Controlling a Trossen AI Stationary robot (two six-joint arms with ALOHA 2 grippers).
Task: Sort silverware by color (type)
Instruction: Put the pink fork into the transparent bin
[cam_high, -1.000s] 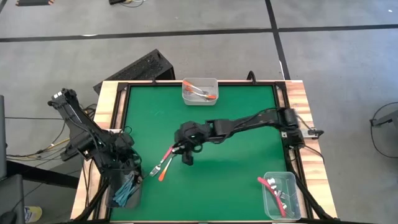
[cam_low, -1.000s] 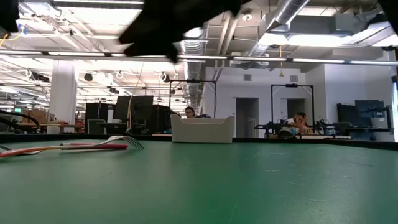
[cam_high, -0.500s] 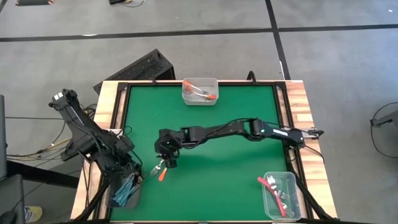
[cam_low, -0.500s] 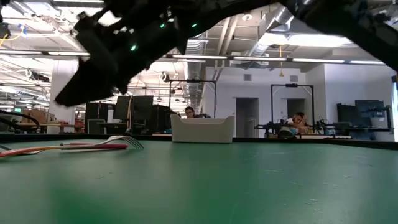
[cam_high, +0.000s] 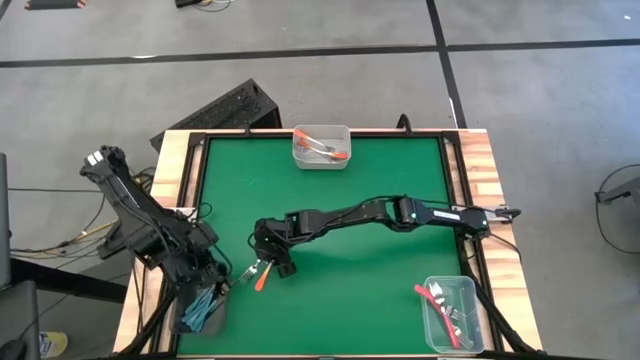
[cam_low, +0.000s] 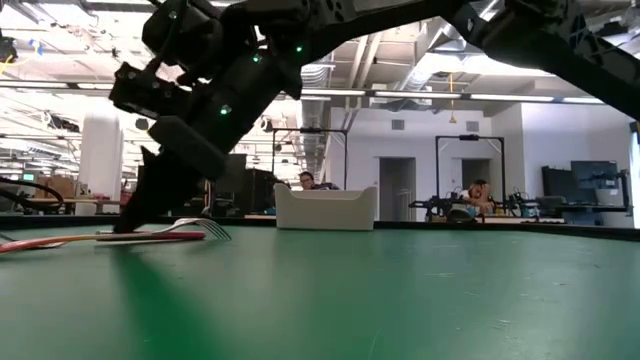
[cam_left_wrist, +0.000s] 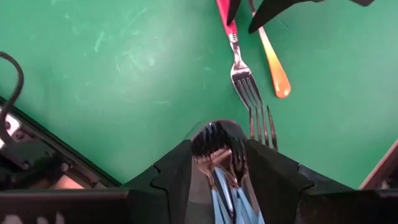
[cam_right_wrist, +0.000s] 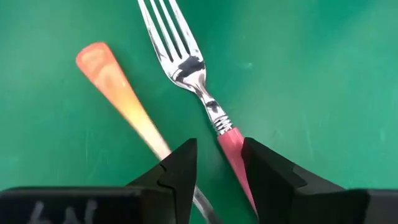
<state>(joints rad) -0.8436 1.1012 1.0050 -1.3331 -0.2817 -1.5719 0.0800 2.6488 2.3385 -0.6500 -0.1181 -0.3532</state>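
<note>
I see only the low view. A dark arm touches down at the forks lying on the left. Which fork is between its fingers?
Observer: The red-pink fork. The right gripper is open, with one finger on each side of its handle.
Operator: Is the orange one also inside?
Observer: No. The orange fork lies just outside one finger.
Operator: Where is the other arm?
Observer: The left gripper is over the bin of blue forks, at the table corner by its own base.

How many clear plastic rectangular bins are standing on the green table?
3: a bin at the middle of the far edge, a bin at the near left corner, a bin at the near right corner. None hidden.
</note>
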